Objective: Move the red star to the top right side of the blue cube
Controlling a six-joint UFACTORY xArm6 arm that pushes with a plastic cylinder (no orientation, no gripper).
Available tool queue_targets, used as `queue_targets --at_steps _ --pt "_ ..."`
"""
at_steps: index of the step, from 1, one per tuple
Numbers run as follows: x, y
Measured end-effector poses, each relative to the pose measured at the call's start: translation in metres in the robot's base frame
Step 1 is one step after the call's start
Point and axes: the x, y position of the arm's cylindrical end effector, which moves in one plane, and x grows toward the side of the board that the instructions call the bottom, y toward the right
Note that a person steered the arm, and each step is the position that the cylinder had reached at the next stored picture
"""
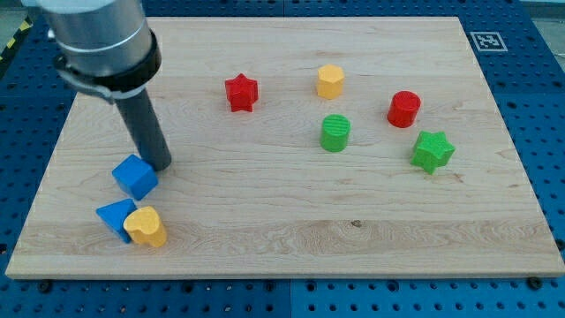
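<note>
The red star (240, 92) lies on the wooden board (291, 221) near the view's top, left of centre. The blue cube (134, 176) sits at the view's lower left. My tip (161, 165) rests on the board just right of the blue cube's upper corner, close to it or touching it. The red star is well up and to the right of my tip.
A blue triangular block (115, 216) and a yellow heart (146, 227) lie just below the blue cube. A yellow hexagonal block (330, 81), a green cylinder (335, 132), a red cylinder (404, 109) and a green star (432, 151) lie on the right half.
</note>
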Motion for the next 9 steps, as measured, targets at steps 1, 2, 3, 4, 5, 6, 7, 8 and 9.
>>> queue_targets --at_steps 1,2,3,4,5,6,7,8,9 --pt "0.023 0.000" --pt "0.008 0.007" --pt "-0.025 0.036" --pt "-0.035 0.094" --pt "-0.066 0.170" --pt "-0.100 0.243" --pt "-0.125 0.295" --pt "-0.156 0.289" --pt "-0.178 0.254"
